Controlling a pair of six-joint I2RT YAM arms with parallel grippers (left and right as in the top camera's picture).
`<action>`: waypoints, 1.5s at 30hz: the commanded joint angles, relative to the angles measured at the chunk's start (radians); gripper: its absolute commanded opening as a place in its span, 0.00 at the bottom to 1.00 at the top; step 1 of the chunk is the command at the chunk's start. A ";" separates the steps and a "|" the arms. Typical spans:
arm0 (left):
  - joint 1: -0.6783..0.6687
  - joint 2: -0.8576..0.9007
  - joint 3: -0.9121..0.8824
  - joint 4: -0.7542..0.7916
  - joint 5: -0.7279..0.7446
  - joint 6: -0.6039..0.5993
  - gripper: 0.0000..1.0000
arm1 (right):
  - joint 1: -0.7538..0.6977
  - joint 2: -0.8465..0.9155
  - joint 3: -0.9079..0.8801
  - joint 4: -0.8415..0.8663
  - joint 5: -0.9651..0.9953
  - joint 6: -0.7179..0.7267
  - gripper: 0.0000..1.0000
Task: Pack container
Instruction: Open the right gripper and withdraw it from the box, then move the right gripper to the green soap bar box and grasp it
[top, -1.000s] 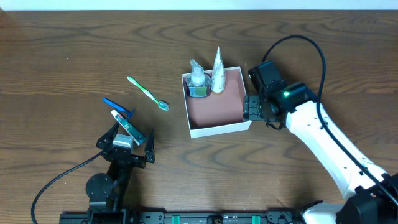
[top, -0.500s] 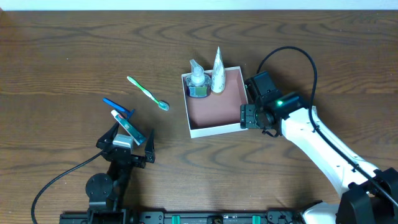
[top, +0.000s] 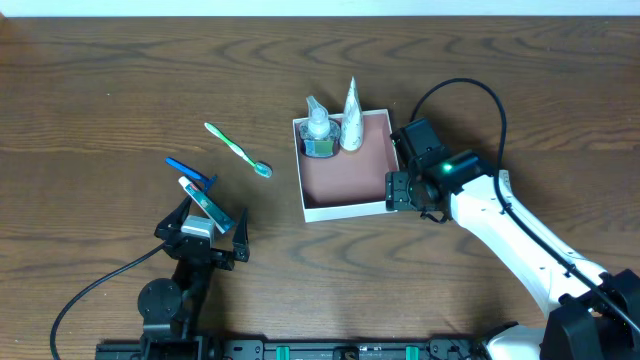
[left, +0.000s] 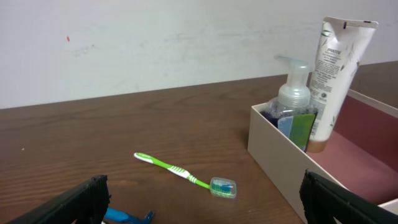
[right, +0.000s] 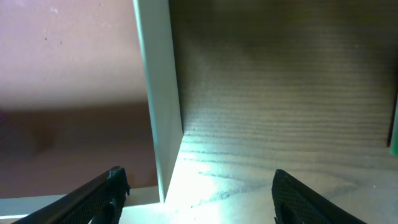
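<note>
The container (top: 346, 206) is a square white-walled box with a reddish-brown floor, at mid table. It holds a clear pump bottle (top: 318, 129) and a white tube (top: 350, 116), both upright at its far wall. They also show in the left wrist view, bottle (left: 293, 104) and tube (left: 333, 74), inside the container (left: 273, 140). My right gripper (top: 399, 189) is open and straddles the container's right wall (right: 158, 112) near the front corner, with one finger inside and one outside (right: 199, 193). My left gripper (top: 204, 226) is open and empty (left: 202, 199) at the front left.
A green toothbrush with a capped head (top: 238, 149) lies left of the container and shows in the left wrist view (left: 185, 175). A blue razor (top: 190, 170) lies nearer my left gripper. A white and teal packet (top: 207, 206) lies at the left gripper's tips.
My right gripper has moved left and a little toward the front, onto the container's right wall. The container has turned slightly, with the bottle and tube in it; the other items and the left arm have not moved.
</note>
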 joint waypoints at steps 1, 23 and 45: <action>0.003 -0.005 -0.019 -0.033 0.003 -0.001 0.98 | 0.021 -0.002 -0.007 -0.023 -0.006 0.017 0.75; 0.003 -0.005 -0.019 -0.033 0.003 -0.001 0.98 | 0.030 -0.002 -0.006 -0.006 -0.029 0.034 0.75; 0.003 -0.005 -0.019 -0.033 0.003 -0.001 0.98 | -0.459 -0.165 0.245 -0.249 -0.051 -0.142 0.98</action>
